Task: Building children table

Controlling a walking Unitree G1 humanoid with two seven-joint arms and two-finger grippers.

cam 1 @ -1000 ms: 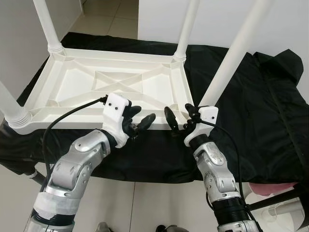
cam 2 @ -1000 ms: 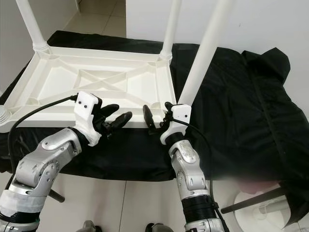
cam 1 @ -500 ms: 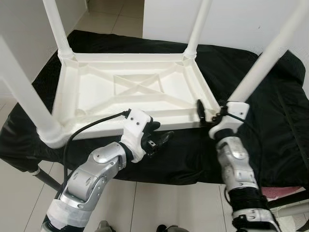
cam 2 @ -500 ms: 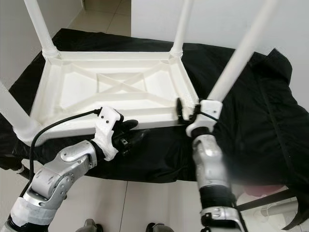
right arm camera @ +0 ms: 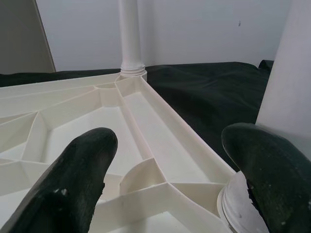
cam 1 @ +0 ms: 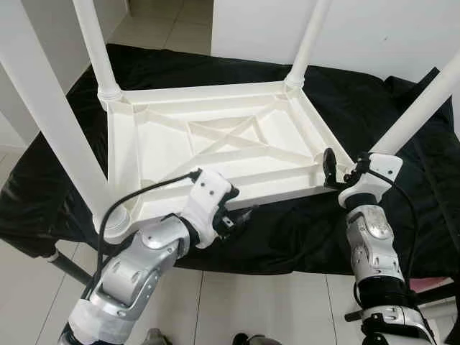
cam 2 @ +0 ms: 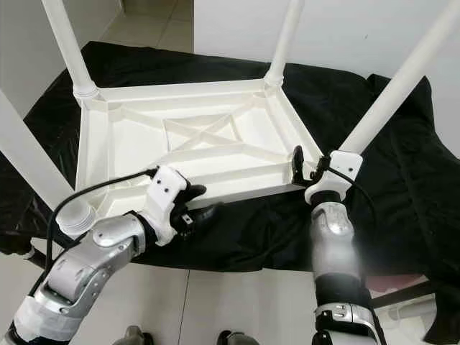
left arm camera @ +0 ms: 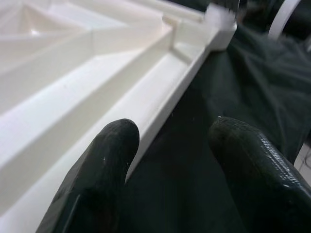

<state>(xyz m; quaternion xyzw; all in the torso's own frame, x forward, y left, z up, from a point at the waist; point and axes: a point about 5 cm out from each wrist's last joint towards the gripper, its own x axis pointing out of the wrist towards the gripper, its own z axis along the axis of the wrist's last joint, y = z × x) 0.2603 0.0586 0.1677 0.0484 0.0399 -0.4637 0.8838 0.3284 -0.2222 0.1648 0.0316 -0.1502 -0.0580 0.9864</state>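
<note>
The table (cam 1: pixel 215 144) lies upside down on a black cloth (cam 1: pixel 388 108), ribbed underside up, with four white legs rising from its corners: far left leg (cam 1: pixel 93 43), far right leg (cam 1: pixel 309 39), near left leg (cam 1: pixel 43 108) and near right leg (cam 1: pixel 420 108). The table sits skewed on the cloth, its near left corner close to the cloth's near edge. The left gripper (cam 1: pixel 233 215) is at the near rim, fingers (left arm camera: pixel 104 160) spread, one over the rim and the other over the cloth outside it, apart from the plastic in the left wrist view. The right gripper (cam 2: pixel 305 165) is at the near right corner beside that leg's base, fingers (right arm camera: pixel 77 170) spread wide, straddling the corner ribs (right arm camera: pixel 238 204) without clamping them. The legs appear seated, so the step in hand is judged to be gripping the frame to turn or square it. To do this well, each gripper should close on the stiff rim rather than a thin rib, both should move together so the frame does not twist, and the cloth should not be dragged off its support.
</note>
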